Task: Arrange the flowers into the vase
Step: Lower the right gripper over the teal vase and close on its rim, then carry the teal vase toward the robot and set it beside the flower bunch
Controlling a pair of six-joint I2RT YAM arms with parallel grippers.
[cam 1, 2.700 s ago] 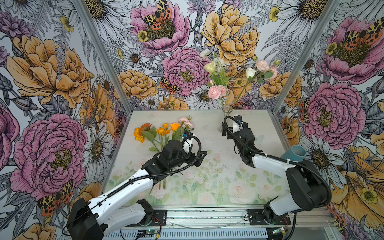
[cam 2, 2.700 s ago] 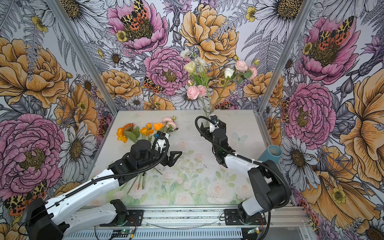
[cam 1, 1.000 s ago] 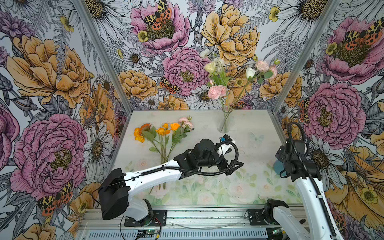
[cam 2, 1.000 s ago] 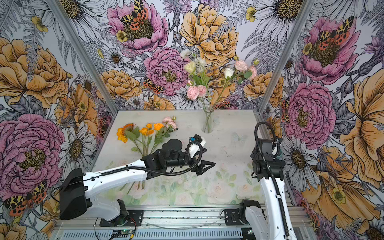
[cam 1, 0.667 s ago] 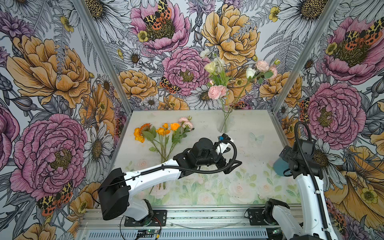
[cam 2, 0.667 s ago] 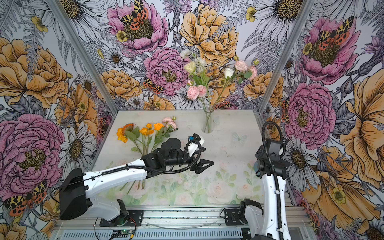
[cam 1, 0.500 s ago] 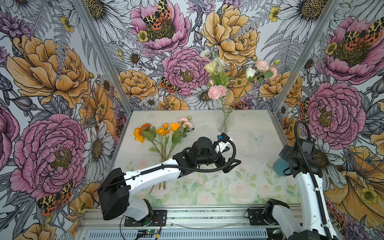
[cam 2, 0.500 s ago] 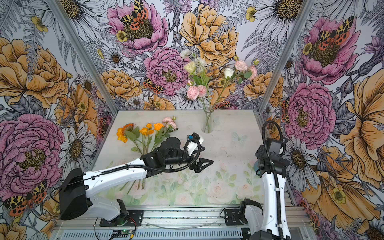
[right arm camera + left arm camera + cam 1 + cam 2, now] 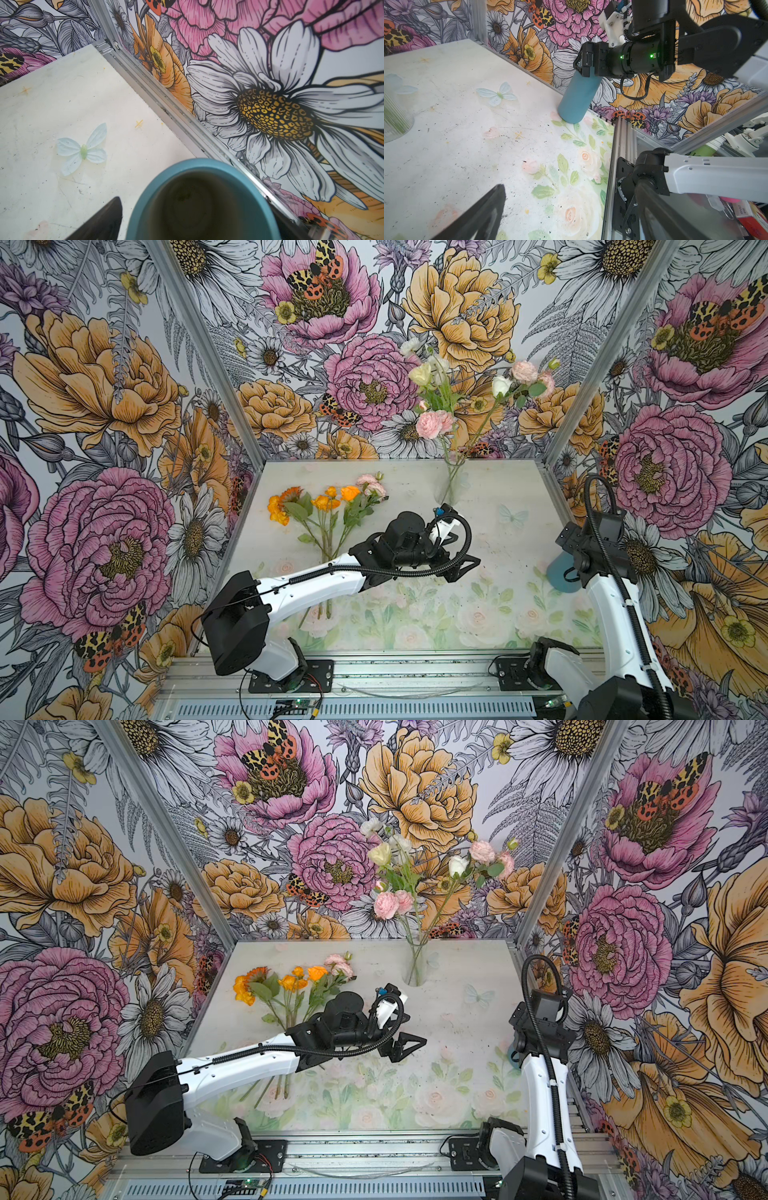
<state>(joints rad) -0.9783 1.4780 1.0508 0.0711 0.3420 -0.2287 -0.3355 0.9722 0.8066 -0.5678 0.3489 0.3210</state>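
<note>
Clearly, the left gripper (image 9: 463,568), jaws spread wide and empty over mid-table, has the loose flowers (image 9: 328,514) behind it beside its own forearm, stems lying crosswise to its pointing direction, much nearer it than the right arm (image 9: 611,605).

- White shell links and black joint housings on left arm (image 9: 324,587) and right arm (image 9: 606,605).
- Black corrugated cable (image 9: 415,573) along each wrist.
- Green lights (image 9: 621,56) on right wrist housing.
- Black base plates (image 9: 322,674) with corner screws, near edge.
- Black boxy shoulder block (image 9: 232,626), near left.
</note>
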